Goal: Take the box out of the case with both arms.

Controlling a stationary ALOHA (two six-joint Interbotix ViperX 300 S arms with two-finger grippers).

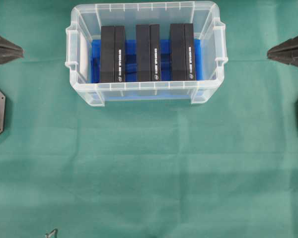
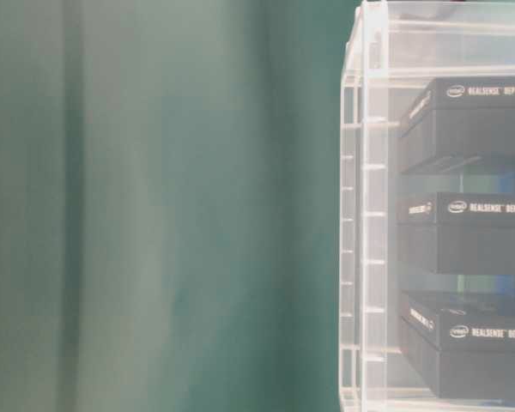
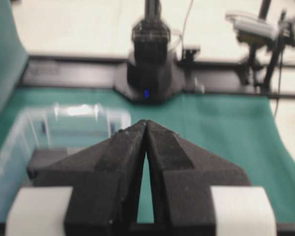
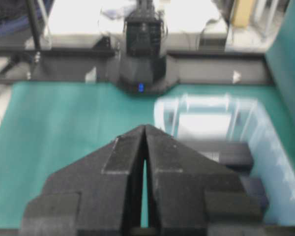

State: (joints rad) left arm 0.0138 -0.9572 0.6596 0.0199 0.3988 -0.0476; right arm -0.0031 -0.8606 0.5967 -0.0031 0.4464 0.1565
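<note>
Blurring both wrist views, the left gripper (image 3: 146,123) and right gripper (image 4: 144,127) show jaws together; the overhead and table-level views reveal three boxes (image 1: 148,52) inside the case (image 1: 84,89).

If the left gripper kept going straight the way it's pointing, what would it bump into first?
Probably nothing soon. The shut left gripper aims across open green cloth toward the other arm's base. The case sits off to one side of that line, though depth is hard to judge.
</note>
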